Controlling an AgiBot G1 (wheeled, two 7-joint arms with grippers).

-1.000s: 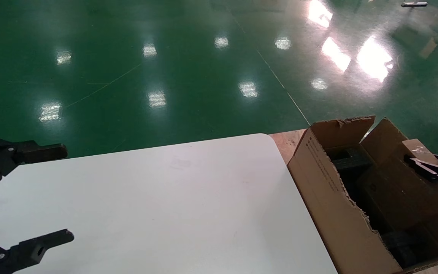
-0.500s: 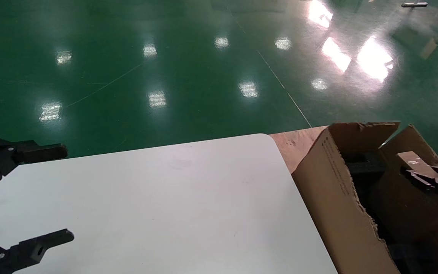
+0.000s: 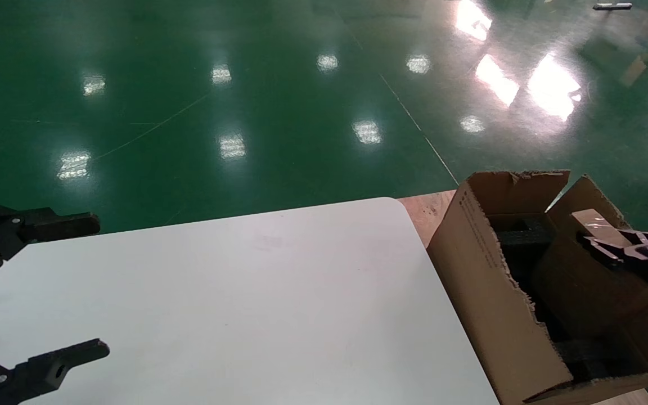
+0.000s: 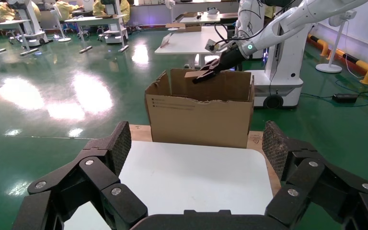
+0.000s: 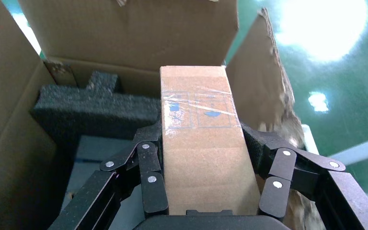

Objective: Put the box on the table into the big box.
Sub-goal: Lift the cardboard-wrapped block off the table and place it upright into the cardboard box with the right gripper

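Left tool (image 3: 31,292): fingers spread wide, holding nothing, hanging over the bench's (image 3: 256,304) left end, well apart from the carton.
Bench: white top, left of the carton.
Carton (image 3: 498,315): torn flaps, standing just beside the bench's right end; black foam (image 5: 91,108) inside.
Small box (image 5: 203,143): clamped between the right tool's (image 5: 203,167) fingers, over the carton's open top, above the foam.
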